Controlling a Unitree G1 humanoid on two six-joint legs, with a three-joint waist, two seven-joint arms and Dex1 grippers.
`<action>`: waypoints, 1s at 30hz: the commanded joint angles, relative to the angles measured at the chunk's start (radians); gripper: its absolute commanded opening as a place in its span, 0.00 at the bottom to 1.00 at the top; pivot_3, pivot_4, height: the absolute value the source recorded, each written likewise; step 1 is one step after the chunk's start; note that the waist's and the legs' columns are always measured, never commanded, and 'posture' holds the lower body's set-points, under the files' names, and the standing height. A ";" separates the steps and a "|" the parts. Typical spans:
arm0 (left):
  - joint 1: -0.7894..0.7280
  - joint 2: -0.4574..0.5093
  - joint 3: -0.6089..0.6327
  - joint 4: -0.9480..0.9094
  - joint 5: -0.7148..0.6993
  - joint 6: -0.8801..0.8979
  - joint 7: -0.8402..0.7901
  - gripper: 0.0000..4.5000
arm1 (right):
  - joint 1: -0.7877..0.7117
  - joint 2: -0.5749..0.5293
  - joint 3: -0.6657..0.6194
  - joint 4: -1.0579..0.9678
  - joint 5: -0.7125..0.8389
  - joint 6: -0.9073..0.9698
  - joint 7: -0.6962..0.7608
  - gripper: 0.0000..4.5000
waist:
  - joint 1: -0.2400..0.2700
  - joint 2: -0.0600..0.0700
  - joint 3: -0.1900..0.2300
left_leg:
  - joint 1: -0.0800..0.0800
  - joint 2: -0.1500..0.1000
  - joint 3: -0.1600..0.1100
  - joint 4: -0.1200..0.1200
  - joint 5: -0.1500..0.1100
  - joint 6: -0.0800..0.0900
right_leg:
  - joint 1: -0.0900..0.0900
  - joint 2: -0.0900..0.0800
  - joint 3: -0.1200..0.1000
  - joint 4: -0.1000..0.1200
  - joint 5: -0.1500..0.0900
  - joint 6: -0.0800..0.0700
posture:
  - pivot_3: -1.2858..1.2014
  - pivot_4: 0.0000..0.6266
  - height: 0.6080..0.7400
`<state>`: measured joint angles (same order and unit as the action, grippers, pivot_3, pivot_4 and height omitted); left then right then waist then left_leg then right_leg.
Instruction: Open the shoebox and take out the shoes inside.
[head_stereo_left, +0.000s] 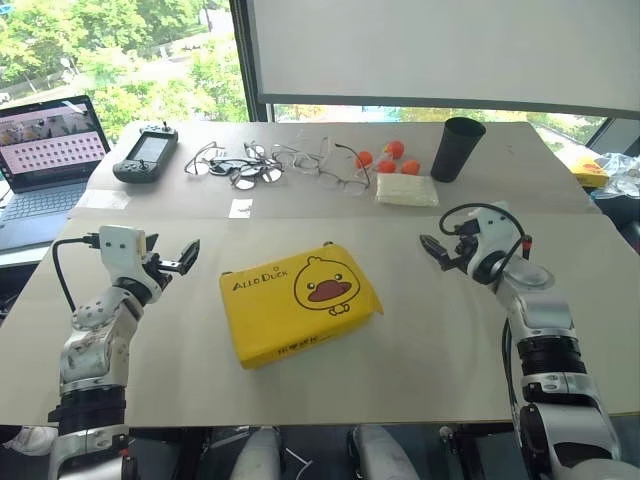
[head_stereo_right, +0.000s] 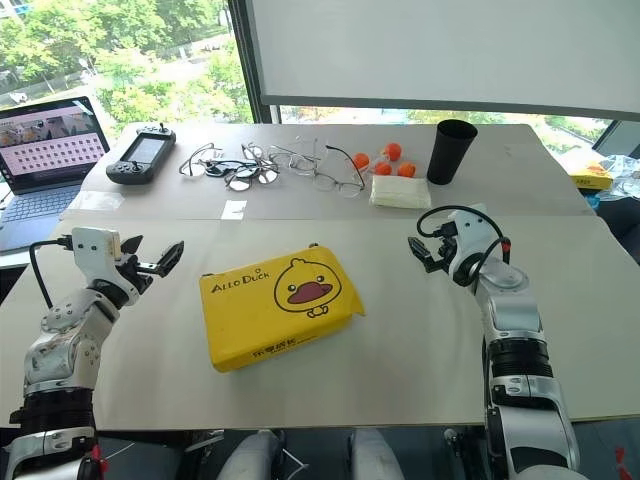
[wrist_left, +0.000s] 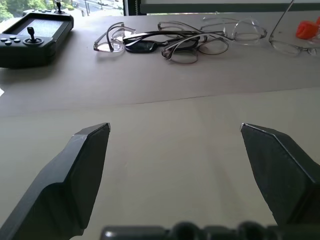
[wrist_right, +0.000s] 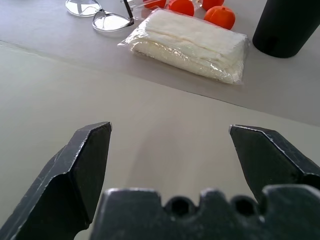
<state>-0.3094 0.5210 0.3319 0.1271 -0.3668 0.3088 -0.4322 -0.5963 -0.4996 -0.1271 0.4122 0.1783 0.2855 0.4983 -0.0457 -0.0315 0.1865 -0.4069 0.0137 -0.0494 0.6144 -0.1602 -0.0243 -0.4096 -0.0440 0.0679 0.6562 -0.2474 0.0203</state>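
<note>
The shoebox lies closed in the middle of the near table, its yellow lid showing a duck face and "Allo Duck" text. The shoes are hidden. My left gripper hovers open to the left of the box, apart from it, with nothing between its fingers. My right gripper hangs open to the right of the box, also empty, its fingers spread wide over bare tabletop.
On the far table lie several pairs of glasses, a game controller, orange balls, a packet of white tissues and a black cup. A laptop stands at the far left.
</note>
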 joint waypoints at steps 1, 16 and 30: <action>0.006 0.048 0.006 -0.002 0.020 -0.040 -0.044 1.00 | 0.015 -0.025 -0.015 -0.066 0.017 -0.004 0.038 0.94 | 0.000 0.000 0.000 | 0.000 0.000 0.000 0.000 0.000 0.000 | 0.000 0.000 0.000 0.000 0.000 0.000 | 0.52 0.24 0.88; 0.326 0.252 -0.060 -0.334 -0.129 0.114 -0.450 0.00 | -0.128 0.060 0.250 0.075 0.031 -0.010 0.534 0.00 | -0.021 0.000 0.000 | 0.000 0.001 0.001 -0.001 0.000 0.000 | -0.002 0.001 0.000 0.000 0.000 0.000 | 0.52 0.24 0.88; 0.165 0.218 -0.305 -0.386 -0.068 0.218 -0.448 0.00 | -0.069 -0.102 0.399 -0.225 0.041 0.206 0.839 0.00 | 0.004 0.000 0.000 | -0.009 0.001 0.000 0.001 0.000 0.000 | -0.011 0.001 0.000 0.003 0.000 0.000 | 0.52 0.24 0.88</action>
<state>-0.1046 0.7596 0.0865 -0.2681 -0.4657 0.5708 -0.8745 -0.6704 -0.5777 0.2671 0.3169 0.1745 0.4447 1.2786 -0.0418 -0.0317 0.1867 -0.4155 0.0144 -0.0491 0.6154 -0.1604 -0.0247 -0.4212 -0.0433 0.0680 0.6598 -0.2475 0.0199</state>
